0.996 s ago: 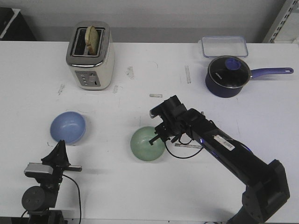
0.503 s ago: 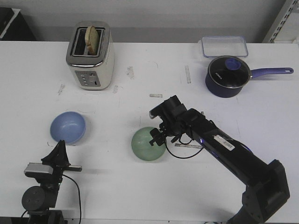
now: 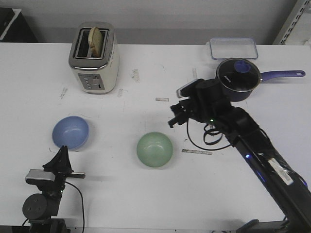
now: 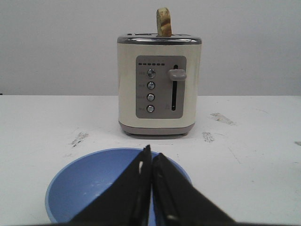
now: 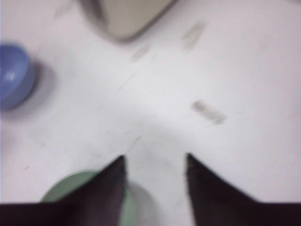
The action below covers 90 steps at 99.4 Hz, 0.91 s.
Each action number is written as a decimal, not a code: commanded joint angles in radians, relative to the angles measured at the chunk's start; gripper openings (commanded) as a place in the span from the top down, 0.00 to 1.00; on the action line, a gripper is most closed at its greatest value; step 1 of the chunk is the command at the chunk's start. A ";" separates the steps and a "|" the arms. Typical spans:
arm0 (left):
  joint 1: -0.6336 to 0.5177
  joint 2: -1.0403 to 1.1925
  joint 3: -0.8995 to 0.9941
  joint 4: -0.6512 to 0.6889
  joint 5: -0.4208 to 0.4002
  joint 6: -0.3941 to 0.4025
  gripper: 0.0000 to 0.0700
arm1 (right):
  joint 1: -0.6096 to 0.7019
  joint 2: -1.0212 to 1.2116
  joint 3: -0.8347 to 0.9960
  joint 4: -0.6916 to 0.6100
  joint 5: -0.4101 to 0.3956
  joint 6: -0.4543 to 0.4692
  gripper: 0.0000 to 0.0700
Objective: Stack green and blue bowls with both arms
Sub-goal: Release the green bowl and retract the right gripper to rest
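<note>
The green bowl [image 3: 154, 149] sits upright on the white table, near the middle front. The blue bowl [image 3: 71, 132] sits apart from it at the front left. My right gripper [image 3: 174, 119] is open and empty, raised above the table to the right of and behind the green bowl; the blurred right wrist view shows the green bowl [image 5: 70, 193] partly behind one finger and the blue bowl [image 5: 14, 75]. My left gripper [image 4: 151, 157] is shut and empty, just on the near side of the blue bowl [image 4: 89, 183].
A cream toaster [image 3: 94, 58] with bread stands at the back left, beyond the blue bowl. A dark navy saucepan [image 3: 238, 78] with a glass lid and a clear lidded box [image 3: 233, 48] are at the back right, close behind my right arm.
My right gripper has let go of the green bowl and pulled up and back to the right. The green bowl now rests alone on the table. The left arm has not moved.
</note>
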<state>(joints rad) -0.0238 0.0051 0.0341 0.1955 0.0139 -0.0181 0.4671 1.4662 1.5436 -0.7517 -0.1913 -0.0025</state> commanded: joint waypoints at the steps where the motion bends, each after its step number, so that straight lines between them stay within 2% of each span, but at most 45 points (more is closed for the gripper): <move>1: 0.001 -0.002 -0.021 0.016 0.001 -0.004 1.00 | -0.029 -0.021 0.014 -0.019 0.041 0.010 1.00; 13: 0.001 -0.002 -0.021 0.015 0.001 -0.005 1.00 | -0.117 -0.101 -0.020 -0.066 0.136 0.009 1.00; 24: 0.001 -0.002 -0.021 0.015 0.001 -0.004 1.00 | -0.208 -0.191 -0.121 -0.051 0.147 0.009 1.00; 52: 0.001 -0.002 -0.021 0.015 0.001 -0.007 1.00 | -0.363 -0.491 -0.560 0.141 0.245 0.014 1.00; 73: 0.001 -0.002 -0.021 0.015 0.001 -0.081 1.00 | -0.385 -0.727 -0.867 0.296 0.252 0.006 1.00; 90: 0.001 -0.002 0.005 0.015 0.001 -0.119 1.00 | -0.385 -0.890 -1.013 0.349 0.251 0.006 1.00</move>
<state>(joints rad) -0.0238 0.0051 0.0349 0.1951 0.0139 -0.1047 0.0818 0.6136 0.5484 -0.4278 0.0582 0.0006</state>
